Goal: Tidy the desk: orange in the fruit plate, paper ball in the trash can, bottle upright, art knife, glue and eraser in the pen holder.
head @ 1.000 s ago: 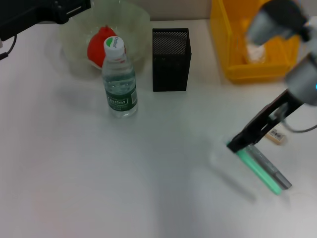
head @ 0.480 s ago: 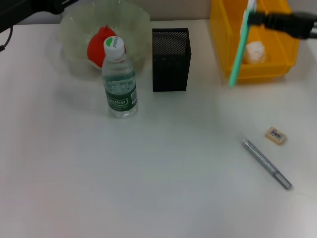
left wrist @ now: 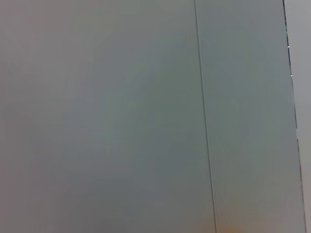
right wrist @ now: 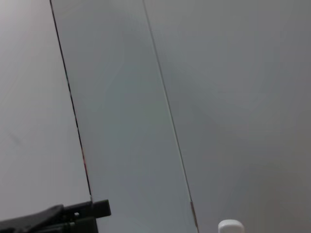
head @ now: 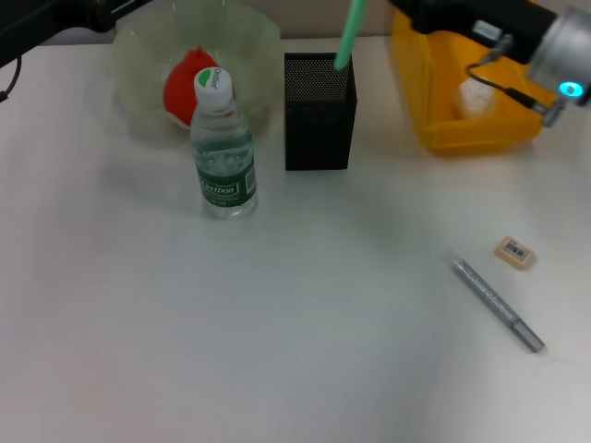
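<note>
Orange (head: pixel 183 81) in fruit plate (head: pixel 249 37). Paper ball (head: pixel 476 98) in trash can (head: pixel 443 129). Bottle (head: pixel 223 148) upright on tabletop (head: pixel 277 323), in front of plate. Pen holder (head: pixel 319 115): green stick (head: pixel 349 32) with lower end at its mouth; half second ago stick hung over trash can. Right claw (head: pixel 406 7) at top edge grips stick, closed on it. Left claw: not visible. Eraser (head: pixel 514 252) and grey pen-like tool (head: pixel 497 305) lie on tabletop, right side, unmoved.
</note>
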Robot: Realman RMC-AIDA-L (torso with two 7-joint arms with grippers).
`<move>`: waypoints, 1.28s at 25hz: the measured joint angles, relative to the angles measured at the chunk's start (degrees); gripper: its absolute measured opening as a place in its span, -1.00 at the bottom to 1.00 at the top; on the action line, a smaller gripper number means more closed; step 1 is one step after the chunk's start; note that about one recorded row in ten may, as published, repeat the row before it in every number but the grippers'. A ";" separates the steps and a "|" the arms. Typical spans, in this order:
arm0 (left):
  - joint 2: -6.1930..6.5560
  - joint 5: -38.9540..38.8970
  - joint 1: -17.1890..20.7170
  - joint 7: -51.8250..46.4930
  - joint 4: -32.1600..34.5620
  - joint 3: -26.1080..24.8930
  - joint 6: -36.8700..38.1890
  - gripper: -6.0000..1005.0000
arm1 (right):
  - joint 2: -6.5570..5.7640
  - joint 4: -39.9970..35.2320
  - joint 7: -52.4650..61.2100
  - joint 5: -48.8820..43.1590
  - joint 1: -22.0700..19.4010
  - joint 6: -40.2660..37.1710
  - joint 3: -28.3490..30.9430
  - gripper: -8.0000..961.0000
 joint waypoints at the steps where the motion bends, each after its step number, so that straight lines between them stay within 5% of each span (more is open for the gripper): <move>1: 0.00 -0.68 0.32 0.37 -0.49 -0.05 0.08 0.39 | 0.06 1.65 -1.92 0.07 1.69 1.64 -0.34 -0.58; 11: 0.04 -2.04 2.14 1.22 -1.53 -0.09 0.59 0.39 | 0.04 4.57 -4.37 0.59 4.68 9.30 -2.29 -0.56; 29: 0.13 -3.95 3.81 1.47 -2.37 -0.14 2.47 0.39 | 0.01 9.15 -7.44 0.63 5.43 10.57 -6.05 -0.53; 32: 0.16 -4.13 3.83 1.79 -2.37 -0.16 2.66 0.39 | 0.03 9.14 -7.17 0.66 5.17 10.58 -5.80 -0.36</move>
